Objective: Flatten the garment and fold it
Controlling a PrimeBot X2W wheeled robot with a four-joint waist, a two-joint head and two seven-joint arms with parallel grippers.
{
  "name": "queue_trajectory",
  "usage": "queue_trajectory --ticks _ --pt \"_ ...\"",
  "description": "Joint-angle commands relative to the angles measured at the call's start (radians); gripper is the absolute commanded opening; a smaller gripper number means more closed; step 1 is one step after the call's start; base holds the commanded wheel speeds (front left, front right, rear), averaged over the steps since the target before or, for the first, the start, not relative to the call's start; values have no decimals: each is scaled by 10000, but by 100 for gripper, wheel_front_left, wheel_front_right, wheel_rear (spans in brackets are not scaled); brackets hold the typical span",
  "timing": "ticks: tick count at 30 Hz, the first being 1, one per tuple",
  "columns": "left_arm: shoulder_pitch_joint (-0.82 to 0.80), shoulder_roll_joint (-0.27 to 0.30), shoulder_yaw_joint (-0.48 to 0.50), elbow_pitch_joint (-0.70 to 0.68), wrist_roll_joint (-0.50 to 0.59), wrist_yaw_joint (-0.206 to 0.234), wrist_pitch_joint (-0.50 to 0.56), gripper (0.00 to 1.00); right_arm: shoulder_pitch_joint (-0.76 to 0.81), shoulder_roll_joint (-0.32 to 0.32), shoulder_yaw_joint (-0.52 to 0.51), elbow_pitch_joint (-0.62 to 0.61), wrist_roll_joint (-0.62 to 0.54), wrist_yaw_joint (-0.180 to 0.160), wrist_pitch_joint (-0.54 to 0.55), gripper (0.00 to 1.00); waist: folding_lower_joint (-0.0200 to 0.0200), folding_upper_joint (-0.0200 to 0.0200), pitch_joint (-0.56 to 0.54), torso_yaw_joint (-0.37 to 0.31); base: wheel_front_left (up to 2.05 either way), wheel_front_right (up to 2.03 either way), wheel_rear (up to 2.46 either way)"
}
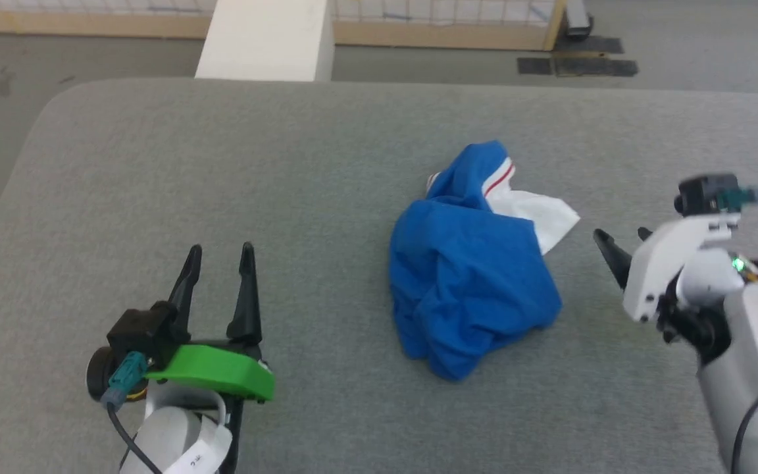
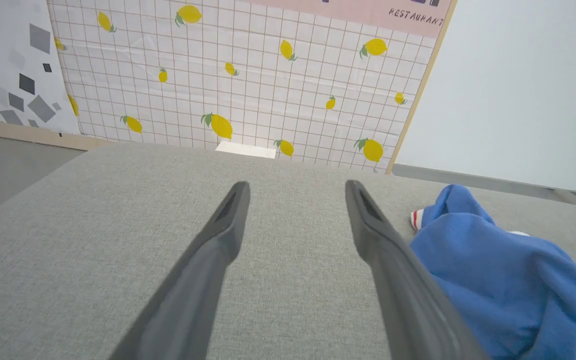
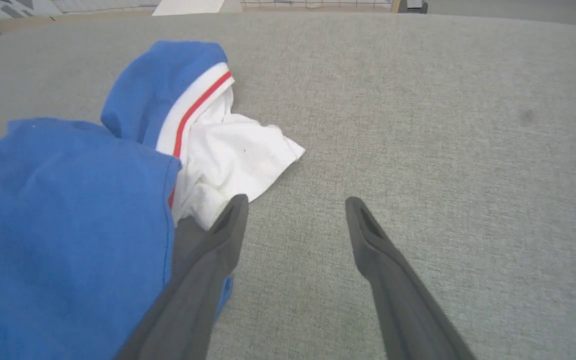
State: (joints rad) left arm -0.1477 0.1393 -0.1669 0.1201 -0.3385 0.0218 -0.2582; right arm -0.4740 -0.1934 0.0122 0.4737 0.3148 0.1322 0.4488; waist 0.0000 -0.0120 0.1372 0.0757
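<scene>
The garment (image 1: 471, 276) lies crumpled in a heap right of the middle of the grey padded table (image 1: 221, 164), royal blue with a white sleeve and a red-striped white trim at its far right side. My left gripper (image 1: 219, 251) stands open at the lower left, well apart from the heap. In the left wrist view the garment (image 2: 508, 285) lies just right of that gripper (image 2: 295, 187). My right gripper (image 1: 619, 237) hovers open to the right of the heap; its wrist view has the garment (image 3: 68, 210) at the left of the gripper (image 3: 295, 202), the white sleeve (image 3: 238, 155) just ahead of the left fingertip.
The table's far edge is rounded at the left corner. Beyond it stand a white post (image 1: 267, 39), grey floor and a low wooden-framed panel. In the left wrist view a lemon-print tiled wall (image 2: 248, 75) rises behind the table.
</scene>
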Motion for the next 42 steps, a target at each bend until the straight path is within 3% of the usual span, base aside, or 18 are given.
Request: queue_trajectory --ticks 1,8,14,21,22,23,24,31,35,42 --pt "-189 -119 36 -68 117 -93 -36 100 -420 -188 190 327 287 -15 463 100 0 120 373 478 0 0 0" --pt "-379 -519 164 -416 397 -381 -36 100 -1986 -999 1194 1699 1354 -15 2515 100 0 120 944 1278 0 0 0" --pt "-450 -739 245 -494 502 -566 -36 100 -2700 -1304 1789 2736 1827 -15 3303 100 0 120 1350 1792 0 0 0" --pt "-546 -852 315 -433 529 -673 -36 100 -2500 -1312 2288 3927 2471 -15 3993 100 0 120 1552 2089 0 0 0" --pt "-546 -861 328 -426 531 -676 -36 100 -2400 -1276 2373 4069 2558 -15 4095 80 0 120 1549 2104 0 0 0" --pt "-540 -866 338 -419 531 -677 -36 100 -2328 -1251 2454 4151 2626 -15 4174 46 0 120 1543 2111 0 0 0" --pt "-529 -872 353 -413 529 -678 -36 100 -2256 -1220 2532 4193 2744 -15 4208 0 0 120 1535 2110 0 0 0" --pt "-419 -886 447 -263 573 -659 -36 100 -2512 -1466 3373 3450 2900 -15 2994 0 0 120 1169 1847 0 0 0" --pt "-281 -888 499 -130 670 -670 -36 100 -2918 -1902 4042 2845 2737 -15 2072 0 0 120 649 1581 0 0 0" --pt "125 -889 670 -10 849 -707 -36 100 -3164 -2822 4636 1774 2790 -15 1489 0 0 120 -194 982 0 0 0"
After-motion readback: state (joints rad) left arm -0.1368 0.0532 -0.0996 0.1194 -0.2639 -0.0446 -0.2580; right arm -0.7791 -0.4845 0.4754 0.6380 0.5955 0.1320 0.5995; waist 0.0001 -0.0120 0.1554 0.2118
